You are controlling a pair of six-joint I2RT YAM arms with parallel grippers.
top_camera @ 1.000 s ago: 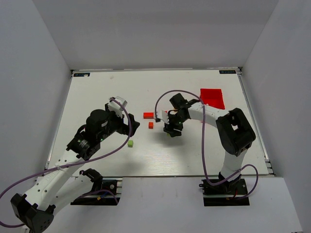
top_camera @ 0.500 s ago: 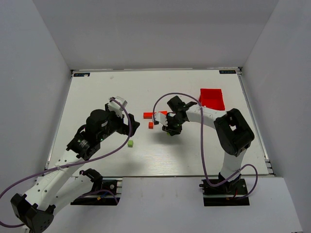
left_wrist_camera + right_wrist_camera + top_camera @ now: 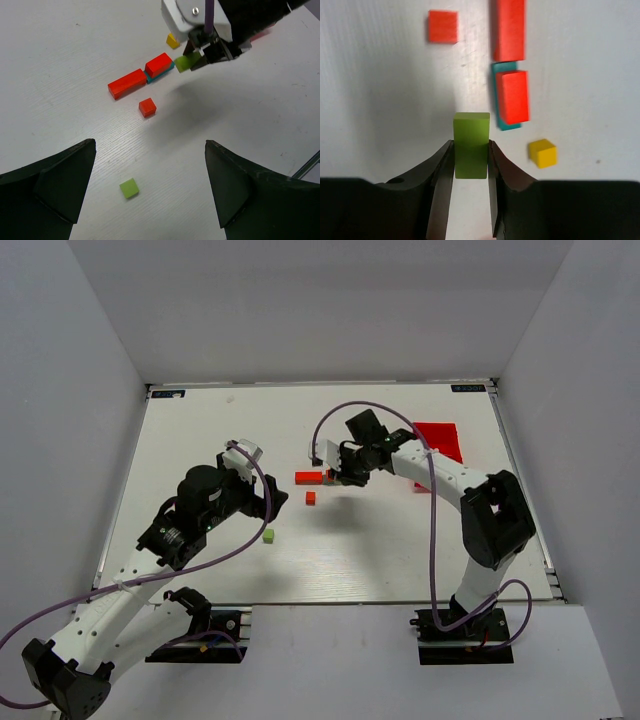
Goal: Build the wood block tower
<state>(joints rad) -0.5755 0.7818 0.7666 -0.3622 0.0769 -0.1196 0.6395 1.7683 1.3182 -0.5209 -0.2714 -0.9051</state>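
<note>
Lime-green block clamped in the right fingers — hovering just beside the tower. Left fingers spread wide, well apart from the tower.

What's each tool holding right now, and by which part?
The right tool pinches a green block by its two long sides, toward its rear end, front end sticking out. The left tool is open, holding nothing.

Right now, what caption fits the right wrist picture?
Jaws pinch a green block near a red block atop a teal block.
</note>
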